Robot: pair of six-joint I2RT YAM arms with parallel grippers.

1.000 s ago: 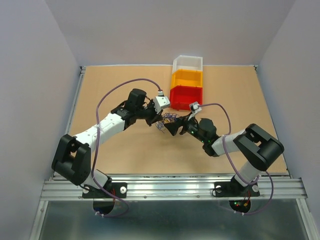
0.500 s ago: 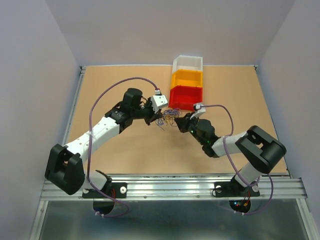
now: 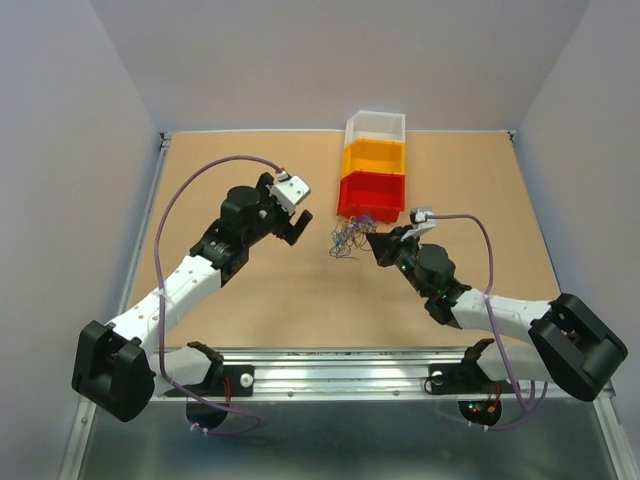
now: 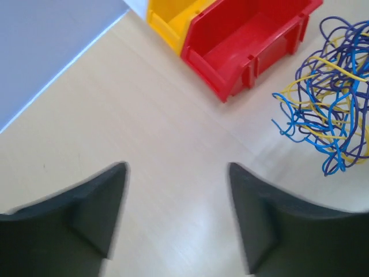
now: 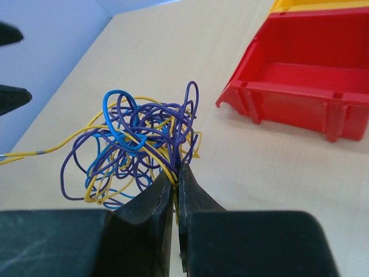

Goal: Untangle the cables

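Observation:
The cables (image 5: 135, 150) are a loose tangle of thin purple, blue and yellow wires, seen small in the top view (image 3: 350, 238) just in front of the red bin. My right gripper (image 5: 176, 173) is shut on the cables, pinching yellow and purple strands at the near edge of the tangle. One yellow strand trails off to the left. My left gripper (image 4: 177, 173) stands open over bare table, with the cables (image 4: 328, 115) off to its right and not touching it.
A red bin (image 3: 372, 194), a yellow bin (image 3: 374, 157) and a white bin (image 3: 376, 126) stand in a row toward the back wall, the red bin (image 5: 305, 81) closest to the tangle. Metal rails edge the table on the left and at the front.
My left gripper has let go of the cables, opened and drawn back to the left. My right gripper has shut on the tangle and pulled back to the right.

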